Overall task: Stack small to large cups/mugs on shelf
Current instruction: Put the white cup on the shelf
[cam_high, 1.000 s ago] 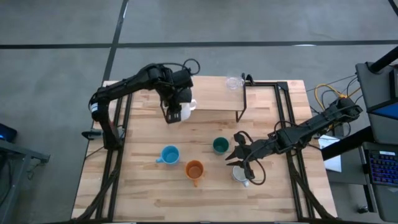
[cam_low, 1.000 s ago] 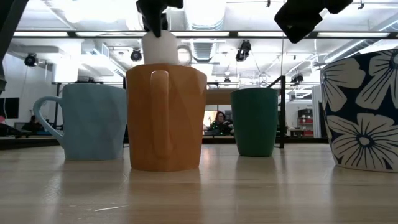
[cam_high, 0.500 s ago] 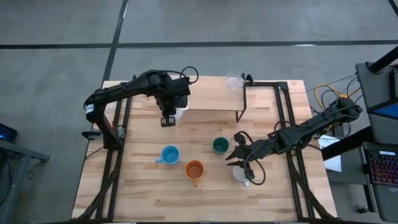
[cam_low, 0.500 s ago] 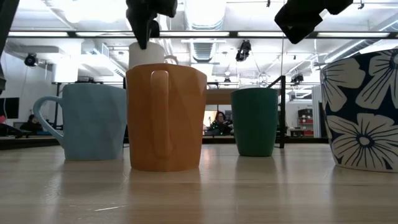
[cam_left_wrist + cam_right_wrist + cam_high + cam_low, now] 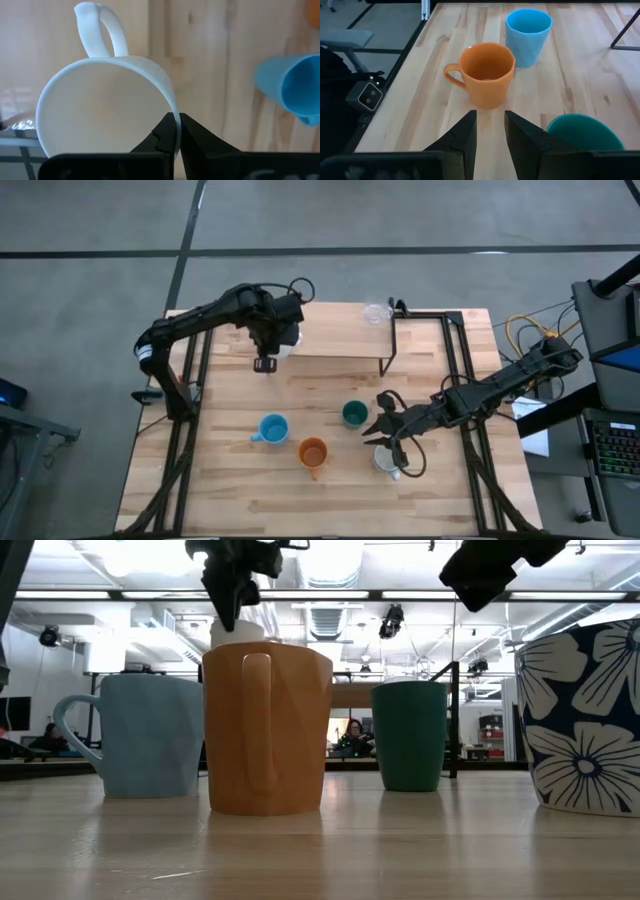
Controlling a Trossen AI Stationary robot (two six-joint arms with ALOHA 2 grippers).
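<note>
Only wrist shows fingers (image 5: 176,131) pinching white mug (image 5: 100,120).

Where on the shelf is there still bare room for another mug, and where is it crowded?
The shelf is bare between the white mug, held by the left pincer at its left end, and the tiny clear glass at its right rear corner. On the table, mugs crowd around the right pincer.

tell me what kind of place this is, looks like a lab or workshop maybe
Probably a robotics lab or workshop in a large open industrial hall. The low view shows exposed ceiling ducts and strip lights; the high view shows a bare concrete floor around the wooden table and a computer keyboard at its side.
</note>
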